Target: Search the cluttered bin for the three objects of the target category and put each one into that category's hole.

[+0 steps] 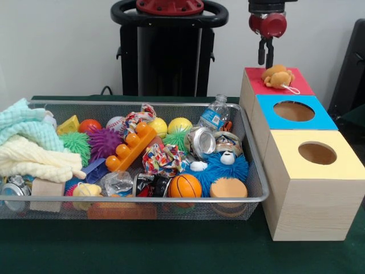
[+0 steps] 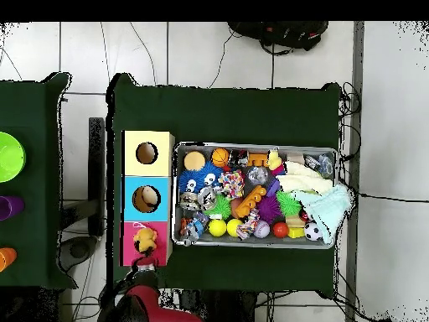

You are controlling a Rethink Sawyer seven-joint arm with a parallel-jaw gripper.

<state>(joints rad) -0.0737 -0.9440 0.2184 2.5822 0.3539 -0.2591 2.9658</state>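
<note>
Plush toy on red! One yellow-orange plush animal (image 1: 278, 76) lies on the red-topped box (image 1: 302, 87), covering the spot where its hole would be, a white string trailing off it. Directly above the red box hangs the gripper (image 1: 266, 57), its two dark fingers drawn narrow with nothing between them. Beside the red box, on the bin's side, the wire mesh bin (image 1: 258, 197) sits crammed. A duck (image 1: 86, 190) shows at its front rim, far from the red box, next to a wooden block (image 1: 48, 188).
</note>
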